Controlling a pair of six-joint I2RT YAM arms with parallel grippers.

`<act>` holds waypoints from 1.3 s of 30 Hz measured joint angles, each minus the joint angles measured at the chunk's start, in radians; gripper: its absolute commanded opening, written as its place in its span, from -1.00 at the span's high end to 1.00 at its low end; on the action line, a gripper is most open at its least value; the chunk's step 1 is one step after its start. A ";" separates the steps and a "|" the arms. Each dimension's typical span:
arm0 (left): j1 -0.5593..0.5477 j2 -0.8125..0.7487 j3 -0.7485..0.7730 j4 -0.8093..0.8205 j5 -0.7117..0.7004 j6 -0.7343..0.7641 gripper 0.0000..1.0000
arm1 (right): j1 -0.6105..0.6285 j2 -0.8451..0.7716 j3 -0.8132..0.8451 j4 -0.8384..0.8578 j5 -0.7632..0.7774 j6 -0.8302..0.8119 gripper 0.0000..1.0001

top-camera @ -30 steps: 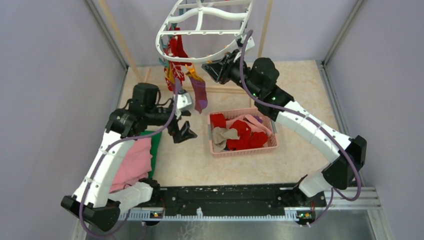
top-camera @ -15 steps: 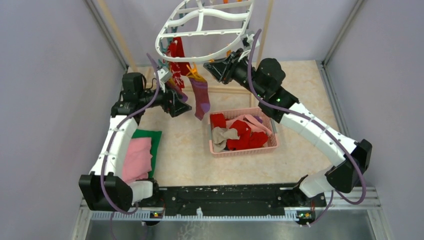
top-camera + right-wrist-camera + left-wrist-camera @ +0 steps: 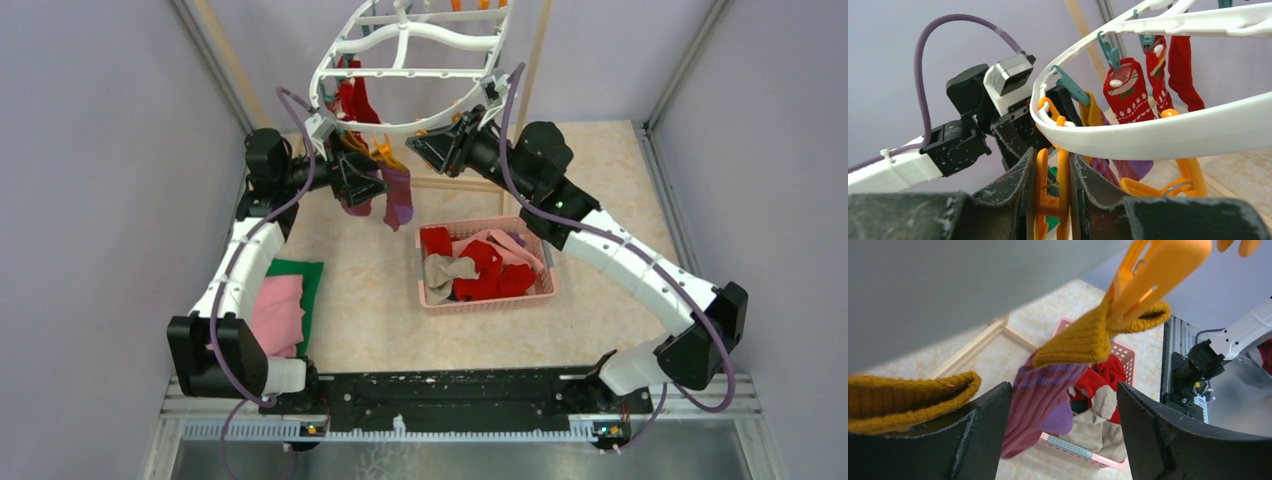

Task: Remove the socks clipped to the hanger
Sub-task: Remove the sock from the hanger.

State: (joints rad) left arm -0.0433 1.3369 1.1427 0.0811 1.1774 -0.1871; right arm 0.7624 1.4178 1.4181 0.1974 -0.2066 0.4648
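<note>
The white hanger [image 3: 330, 80] hangs at the back, with red socks [image 3: 352, 100] and a maroon sock [image 3: 397, 195] clipped under its near rim. My left gripper [image 3: 365, 185] is open, its jaws on either side of that sock without pinching it. In the left wrist view the maroon sock [image 3: 1045, 390], with its yellow band and purple toe, hangs from an orange clip [image 3: 1153, 270] between the open left gripper [image 3: 1063, 390]. My right gripper [image 3: 1052, 155] is shut on another orange clip [image 3: 1050, 200] under the hanger rim [image 3: 1158, 135]. Red white-patterned socks [image 3: 1125, 92] hang behind.
A pink basket [image 3: 547, 285] holding red, pink and beige socks stands mid-table, below the maroon sock. Folded pink cloth [image 3: 278, 312] on green cloth [image 3: 312, 275] lies at the left. Wooden poles [image 3: 532, 60] stand behind the hanger. Another yellow-cuffed sock [image 3: 908, 400] is beside my left finger.
My left arm has risen and swung back from above the table to the hanging socks, its jaws now around the maroon sock and slightly narrower. The hanger has shifted a little; the right gripper keeps its clip.
</note>
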 measured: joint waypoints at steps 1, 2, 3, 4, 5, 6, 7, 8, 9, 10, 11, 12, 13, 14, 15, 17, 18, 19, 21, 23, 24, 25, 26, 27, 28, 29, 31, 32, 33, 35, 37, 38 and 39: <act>-0.002 0.002 0.000 0.023 0.000 -0.011 -0.36 | 0.000 -0.002 0.000 0.000 -0.006 0.002 0.70; -0.005 0.004 0.000 0.041 0.000 -0.022 -0.22 | 0.000 -0.005 0.000 0.000 -0.010 0.004 0.64; -0.008 0.009 0.001 0.054 0.002 -0.030 -0.05 | 0.000 -0.007 0.000 0.000 -0.014 0.006 0.56; -0.012 0.015 0.002 0.065 0.003 -0.036 0.12 | 0.000 -0.009 0.000 0.000 -0.018 0.008 0.48; -0.016 0.018 0.002 0.070 0.004 -0.045 0.32 | -0.001 -0.011 0.000 0.000 -0.023 0.009 0.39; -0.019 0.021 0.002 0.075 0.005 -0.046 0.54 | -0.002 -0.013 0.000 -0.001 -0.027 0.009 0.30; -0.022 0.022 0.002 0.076 0.005 -0.052 0.70 | -0.003 -0.013 0.000 -0.002 -0.030 0.010 0.24; -0.025 0.022 0.002 0.076 0.005 -0.052 0.84 | -0.004 -0.013 0.000 -0.003 -0.034 0.008 0.19; -0.027 0.022 0.002 0.076 0.004 -0.054 0.92 | -0.004 -0.014 0.000 -0.003 -0.035 0.008 0.15; -0.030 0.020 0.002 0.074 0.003 -0.050 0.96 | -0.006 -0.014 0.000 -0.005 -0.041 0.006 0.10; -0.032 0.017 0.002 0.072 0.001 -0.049 0.98 | -0.006 -0.014 0.000 -0.007 -0.047 0.004 0.04; -0.034 0.012 0.002 0.068 -0.001 -0.048 1.00 | -0.006 -0.016 -0.001 -0.011 -0.053 0.002 -0.05; -0.034 0.006 0.002 0.064 -0.004 -0.048 1.00 | -0.006 -0.018 -0.005 -0.011 -0.060 -0.002 -0.18; -0.035 -0.002 0.002 0.060 -0.008 -0.047 1.00 | -0.006 -0.021 -0.010 -0.014 -0.066 -0.003 -0.79; -0.035 -0.012 0.002 0.051 -0.011 -0.047 1.00 | -0.006 -0.026 -0.019 -0.014 -0.072 -0.008 -0.95; -0.037 -0.032 0.002 0.037 -0.018 -0.047 1.00 | -0.006 -0.044 -0.051 -0.014 -0.079 -0.019 -0.97; -0.037 -0.043 0.002 0.031 -0.021 -0.047 1.00 | -0.006 -0.058 -0.074 -0.011 -0.081 -0.027 -0.97; -0.039 -0.055 0.002 0.023 -0.027 -0.047 1.00 | -0.006 -0.071 -0.094 -0.010 -0.081 -0.032 -0.97; -0.047 -0.077 0.002 0.011 -0.041 -0.047 1.00 | -0.006 -0.102 -0.145 -0.008 -0.083 -0.043 -0.97; -0.058 -0.093 0.002 0.001 -0.049 -0.048 1.00 | -0.006 -0.133 -0.198 0.003 -0.087 -0.054 -0.97; -0.064 -0.099 0.002 -0.006 -0.054 -0.048 1.00 | -0.005 -0.143 -0.220 0.009 -0.088 -0.061 -0.97; -0.070 -0.103 0.002 -0.013 -0.059 -0.049 1.00 | -0.001 -0.156 -0.252 0.025 -0.087 -0.072 -0.97; -0.077 -0.106 0.002 -0.024 -0.067 -0.050 1.00 | 0.007 -0.167 -0.286 0.043 -0.086 -0.084 -0.97; -0.084 -0.107 0.002 -0.036 -0.072 -0.050 1.00 | 0.016 -0.173 -0.310 0.050 -0.086 -0.095 -0.97; -0.090 -0.108 0.002 -0.047 -0.079 -0.051 1.00 | 0.030 -0.175 -0.333 0.058 -0.085 -0.109 -0.97; -0.096 -0.108 0.002 -0.056 -0.082 -0.051 1.00 | 0.045 -0.174 -0.351 0.064 -0.085 -0.122 -0.97; -0.113 -0.108 0.002 -0.075 -0.095 -0.051 1.00 | 0.069 -0.167 -0.377 0.071 -0.087 -0.145 -0.97; -0.122 -0.108 0.003 -0.090 -0.099 -0.051 1.00 | 0.079 -0.162 -0.385 0.082 -0.088 -0.156 -0.93; -0.131 -0.108 0.006 -0.105 -0.105 -0.051 1.00 | 0.083 -0.157 -0.391 0.097 -0.091 -0.163 -0.85; -0.144 -0.108 0.014 -0.132 -0.115 -0.051 1.00 | 0.088 -0.148 -0.397 0.124 -0.095 -0.180 -0.57; -0.157 -0.108 0.033 -0.160 -0.129 -0.049 1.00 | 0.088 -0.146 -0.397 0.140 -0.095 -0.192 -0.34; -0.164 -0.108 0.045 -0.171 -0.140 -0.048 1.00 | 0.088 -0.146 -0.397 0.145 -0.095 -0.197 -0.42; -0.170 -0.108 0.055 -0.179 -0.150 -0.047 1.00 | 0.088 -0.146 -0.397 0.151 -0.094 -0.201 -0.58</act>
State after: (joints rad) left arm -0.2131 1.2289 1.1976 -0.0975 1.0275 -0.2340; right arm 0.8505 1.2720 1.0210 0.3489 -0.3008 0.2638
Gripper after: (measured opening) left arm 0.014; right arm 0.699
